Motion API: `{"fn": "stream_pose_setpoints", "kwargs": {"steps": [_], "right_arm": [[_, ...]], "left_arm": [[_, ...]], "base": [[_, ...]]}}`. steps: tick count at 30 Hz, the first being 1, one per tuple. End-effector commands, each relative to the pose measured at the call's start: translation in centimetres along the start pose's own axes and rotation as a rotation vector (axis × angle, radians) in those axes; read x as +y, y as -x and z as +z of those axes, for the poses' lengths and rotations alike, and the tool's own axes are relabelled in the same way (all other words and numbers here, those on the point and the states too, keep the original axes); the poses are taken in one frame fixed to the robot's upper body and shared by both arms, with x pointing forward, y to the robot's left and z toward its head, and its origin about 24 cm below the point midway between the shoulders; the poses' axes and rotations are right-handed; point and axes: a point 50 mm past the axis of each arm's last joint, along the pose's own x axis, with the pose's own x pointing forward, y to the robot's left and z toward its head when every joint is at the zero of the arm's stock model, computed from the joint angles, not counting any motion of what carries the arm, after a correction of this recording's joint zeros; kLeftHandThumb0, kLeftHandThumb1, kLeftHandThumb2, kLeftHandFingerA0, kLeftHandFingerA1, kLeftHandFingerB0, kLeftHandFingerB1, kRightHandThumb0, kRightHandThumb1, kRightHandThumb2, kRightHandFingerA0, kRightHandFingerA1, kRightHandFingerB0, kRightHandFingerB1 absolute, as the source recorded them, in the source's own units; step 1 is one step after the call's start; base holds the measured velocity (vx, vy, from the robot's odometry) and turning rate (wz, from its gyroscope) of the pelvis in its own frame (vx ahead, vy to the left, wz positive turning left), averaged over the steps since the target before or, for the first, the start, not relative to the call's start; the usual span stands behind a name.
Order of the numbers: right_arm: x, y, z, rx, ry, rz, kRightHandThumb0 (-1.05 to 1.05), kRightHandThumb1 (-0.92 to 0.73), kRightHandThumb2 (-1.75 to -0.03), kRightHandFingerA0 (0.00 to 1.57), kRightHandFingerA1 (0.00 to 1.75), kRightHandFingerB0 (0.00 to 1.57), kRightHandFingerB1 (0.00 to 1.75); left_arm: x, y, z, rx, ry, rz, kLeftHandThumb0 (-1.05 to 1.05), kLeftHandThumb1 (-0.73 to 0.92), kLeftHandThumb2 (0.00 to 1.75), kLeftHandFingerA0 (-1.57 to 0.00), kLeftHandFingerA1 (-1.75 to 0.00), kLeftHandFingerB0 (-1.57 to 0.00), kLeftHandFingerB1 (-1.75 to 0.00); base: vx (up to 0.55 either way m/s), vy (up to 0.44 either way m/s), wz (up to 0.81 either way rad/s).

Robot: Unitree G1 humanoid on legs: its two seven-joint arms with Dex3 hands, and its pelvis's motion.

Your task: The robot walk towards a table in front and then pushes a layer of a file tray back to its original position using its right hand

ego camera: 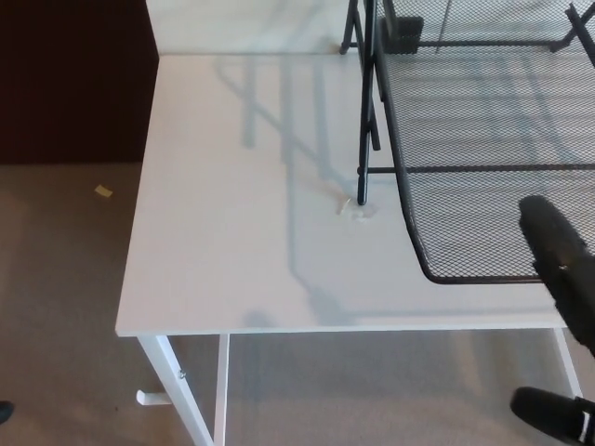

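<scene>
White desk [242, 214] fills most of the head view, its near edge running along the bottom and its near left corner above the white legs [181, 390]. Black mesh file tray [390, 56] sits on the right half toward the far edge; its frame post [364, 139] is planted mid-desk. The pulled-out mesh layer [483, 214] sticks toward the near edge, its front rim almost at it, where it has just been pulled. Right hand [562, 316] is low at the near right corner, one finger over the layer's front rim, thumb below the desk edge, spread wide, holding nothing, drawing away after pulling the layer out. Left hand not visible. Small yellow scrap [103, 190] on the carpet beyond the left edge.
</scene>
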Motion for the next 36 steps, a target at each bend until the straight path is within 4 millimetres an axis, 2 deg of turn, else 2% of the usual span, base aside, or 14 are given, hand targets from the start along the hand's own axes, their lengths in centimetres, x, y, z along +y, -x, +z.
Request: {"fn": "stream_pose_setpoints", "kwargs": {"steps": [1,13,14,15,20,21,24,25,28,29,33,34,35,36], "right_arm": [[-0.8,3.2,1.2,-0.042,-0.097,-0.187,-0.80,-0.47,-0.83,0.00,0.03,0.00,0.00],[4.2,14.5,-0.2,0.251,-0.350,0.148,-0.66,-0.43,-0.75,0.06,0.39,0.08,0.27],[4.5,15.6,-0.5,0.301,-0.374,0.189,-0.34,-0.31,-0.89,0.01,0.50,0.00,0.48],[4.8,16.3,-0.8,0.333,-0.391,0.205,-0.59,-0.55,-0.56,0.18,0.31,0.20,0.30],[6.5,18.5,-3.2,0.512,-0.481,0.177,-0.49,-0.55,-0.57,0.31,0.40,0.32,0.34],[6.6,18.7,-3.4,0.521,-0.481,0.177,-0.54,-0.46,-0.75,0.30,0.53,0.25,0.44],[7.7,19.6,-5.4,0.703,-0.504,0.224,-0.54,-0.57,-0.57,0.46,0.56,0.39,0.34],[8.0,19.8,-5.9,0.751,-0.513,0.263,-0.59,-0.47,-0.81,0.41,0.60,0.31,0.46],[8.2,20.0,-6.1,0.766,-0.523,0.274,-0.59,-0.47,-0.81,0.41,0.60,0.31,0.46],[9.4,19.5,-6.6,0.837,-0.577,0.365,-0.56,-0.61,-0.58,0.24,0.43,0.22,0.34],[13.7,18.1,-7.6,0.970,-0.739,0.632,-0.62,-0.65,-0.59,0.21,0.43,0.18,0.32],[15.1,17.5,-8.1,0.989,-0.766,0.689,-0.37,-0.41,-0.97,0.02,0.52,0.00,0.49],[15.8,17.0,-8.3,0.990,-0.750,0.719,-0.68,-0.65,-0.59,0.15,0.42,0.16,0.30],[16.3,16.5,-8.5,0.988,-0.740,0.735,-0.69,-0.65,-0.58,0.15,0.41,0.17,0.29]], "left_arm": [[0.8,-0.3,0.7,-0.003,-0.019,0.016,-0.34,0.41,0.64,-0.61,-0.52,-0.45,-0.44],[0.7,0.4,-0.5,0.033,0.000,0.005,-0.32,0.43,0.63,-0.61,-0.52,-0.45,-0.43],[0.5,0.7,-0.9,0.043,-0.008,-0.003,-0.32,0.43,0.64,-0.61,-0.52,-0.45,-0.44],[0.4,0.9,-1.2,0.050,-0.011,-0.008,-0.32,0.43,0.64,-0.62,-0.53,-0.45,-0.44],[0.0,1.6,-2.3,0.076,-0.017,-0.021,-0.31,0.44,0.63,-0.60,-0.52,-0.45,-0.43],[0.1,1.7,-2.4,0.080,-0.020,-0.020,-0.31,0.44,0.64,-0.59,-0.52,-0.45,-0.43],[0.2,2.0,-3.1,0.115,-0.018,-0.021,-0.32,0.45,0.63,-0.58,-0.51,-0.44,-0.43],[0.0,2.1,-3.3,0.120,-0.010,-0.021,-0.31,0.44,0.63,-0.60,-0.51,-0.45,-0.43],[-0.1,2.1,-3.4,0.122,-0.007,-0.020,-0.31,0.44,0.63,-0.60,-0.51,-0.45,-0.43],[-0.2,2.3,-3.7,0.127,-0.013,-0.028,-0.34,0.43,0.65,-0.59,-0.53,-0.45,-0.44],[-1.0,2.8,-4.5,0.146,-0.069,-0.045,-0.40,0.41,0.68,-0.62,-0.55,-0.44,-0.46],[-1.0,2.9,-4.7,0.155,-0.071,-0.048,-0.41,0.40,0.68,-0.62,-0.55,-0.44,-0.46],[-0.9,2.9,-4.6,0.153,-0.077,-0.047,-0.41,0.40,0.68,-0.62,-0.55,-0.44,-0.46],[-0.9,2.9,-4.5,0.154,-0.086,-0.046,-0.41,0.40,0.69,-0.62,-0.54,-0.44,-0.46]], "base": [[0.00,0.000,0.00],[0.00,0.000,0.00],[0.00,0.000,0.00],[0.00,0.000,0.00],[0.00,0.000,0.00],[0.00,0.000,0.00],[0.00,0.000,0.00],[0.00,0.000,0.00],[0.00,0.000,0.00],[0.00,0.000,0.00],[0.00,0.000,0.00],[0.00,0.000,0.00],[0.00,0.000,0.00],[0.00,0.000,0.00]]}}
